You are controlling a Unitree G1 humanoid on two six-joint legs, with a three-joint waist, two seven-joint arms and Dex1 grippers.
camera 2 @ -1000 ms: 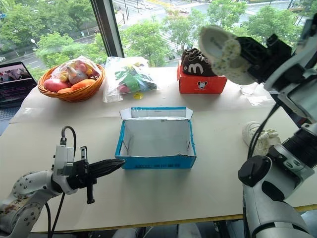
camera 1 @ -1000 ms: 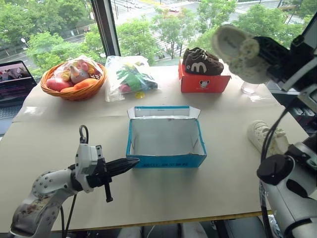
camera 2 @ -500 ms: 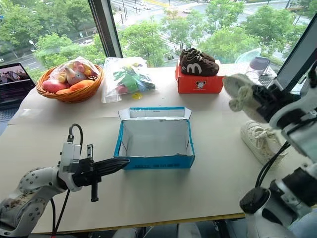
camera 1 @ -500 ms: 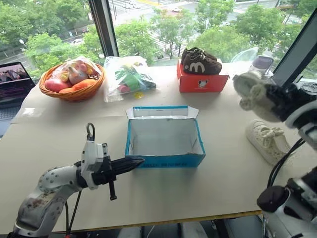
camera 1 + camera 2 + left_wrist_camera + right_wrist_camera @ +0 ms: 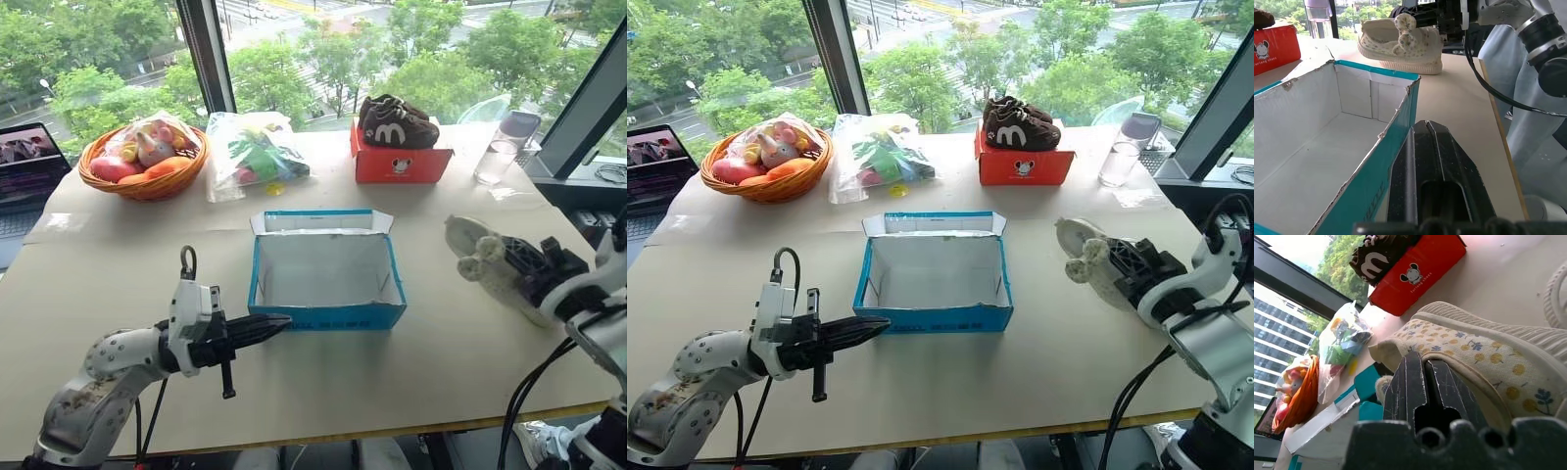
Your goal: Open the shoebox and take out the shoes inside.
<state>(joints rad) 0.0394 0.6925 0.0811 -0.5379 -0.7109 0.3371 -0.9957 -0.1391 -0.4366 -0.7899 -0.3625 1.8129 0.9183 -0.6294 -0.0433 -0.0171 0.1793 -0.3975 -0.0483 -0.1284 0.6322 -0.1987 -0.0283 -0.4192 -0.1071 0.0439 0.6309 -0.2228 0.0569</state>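
Right pincer (image 5: 1432,382) clamped on collar of cream shoe (image 5: 1484,352). Beyond: red box (image 5: 1418,274) carrying brown shoes (image 5: 1378,254), plastic bag (image 5: 1342,340), orange basket (image 5: 1295,391).

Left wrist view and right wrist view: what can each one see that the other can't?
Left wrist view, not the right: a clear glass and the shut left claw. Right wrist view, not the left: the orange basket, a bag of toys and the shoe's flowery lining. Both: the white inside of the shoebox, the cream shoe pinched by the right claw, the red box and the brown shoes on it.
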